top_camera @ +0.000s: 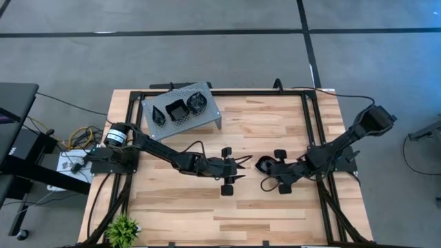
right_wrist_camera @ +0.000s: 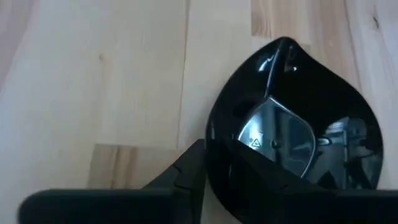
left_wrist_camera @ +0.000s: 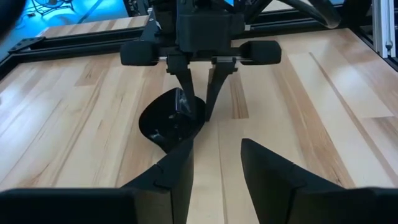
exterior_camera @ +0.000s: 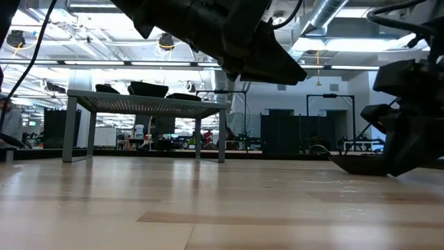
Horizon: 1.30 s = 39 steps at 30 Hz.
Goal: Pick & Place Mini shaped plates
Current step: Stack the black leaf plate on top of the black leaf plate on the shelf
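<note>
A glossy black teardrop mini plate (top_camera: 262, 164) is at the table's middle, low over the wood, also visible in the low view (exterior_camera: 357, 165). My right gripper (right_wrist_camera: 214, 158) reaches in from the table's right and is closing on it. My left gripper (left_wrist_camera: 217, 149) hovers open just left of the plate, fingers pointing at it, touching nothing. Three more black plates (top_camera: 177, 110) rest on top of the grey perforated stand (top_camera: 203, 118) at the far left. My right gripper straddles the plate's rim (right_wrist_camera: 210, 134) at its broad rounded end, one finger inside the bowl (left_wrist_camera: 185, 93) and one outside. The fingers slant down from the table's right. The plate lies level, pointed tip (right_wrist_camera: 283, 42) away from the gripper; whether it touches the wood I cannot tell.
The stand (exterior_camera: 146, 104) rises on legs at the far left of the table. A black rail frame (top_camera: 310, 124) edges the table. A small green plant (top_camera: 122, 226) sits at the near left corner. Bare wood spreads along the near side.
</note>
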Each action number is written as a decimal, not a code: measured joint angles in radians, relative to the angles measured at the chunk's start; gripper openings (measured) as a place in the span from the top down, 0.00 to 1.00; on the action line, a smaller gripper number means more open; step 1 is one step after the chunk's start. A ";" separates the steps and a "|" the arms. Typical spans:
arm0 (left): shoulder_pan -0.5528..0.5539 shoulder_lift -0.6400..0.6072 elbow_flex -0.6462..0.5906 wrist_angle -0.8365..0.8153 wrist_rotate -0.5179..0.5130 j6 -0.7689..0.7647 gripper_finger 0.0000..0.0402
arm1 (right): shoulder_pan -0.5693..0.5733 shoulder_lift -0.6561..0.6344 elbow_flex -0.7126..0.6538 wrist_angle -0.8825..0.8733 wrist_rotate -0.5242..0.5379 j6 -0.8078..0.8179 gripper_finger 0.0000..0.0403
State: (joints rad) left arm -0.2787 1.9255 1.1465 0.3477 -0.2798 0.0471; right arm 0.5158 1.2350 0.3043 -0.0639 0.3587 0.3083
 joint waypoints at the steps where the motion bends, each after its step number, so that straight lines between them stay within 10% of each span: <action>1: 0.000 0.000 0.000 0.000 0.000 0.000 0.66 | -0.007 0.006 0.002 0.005 -0.004 0.000 0.86; 12: -0.004 0.000 0.000 0.001 0.182 0.081 0.66 | -0.033 0.044 0.117 0.102 -0.071 -0.066 0.99; 39: -0.006 0.019 -0.179 -0.038 0.080 -0.070 0.74 | -0.124 0.490 0.616 -0.071 -0.103 -0.324 0.99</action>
State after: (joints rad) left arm -0.2844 1.9446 0.9676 0.3093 -0.1997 -0.0227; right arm 0.3920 1.7247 0.9206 -0.1351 0.2562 -0.0157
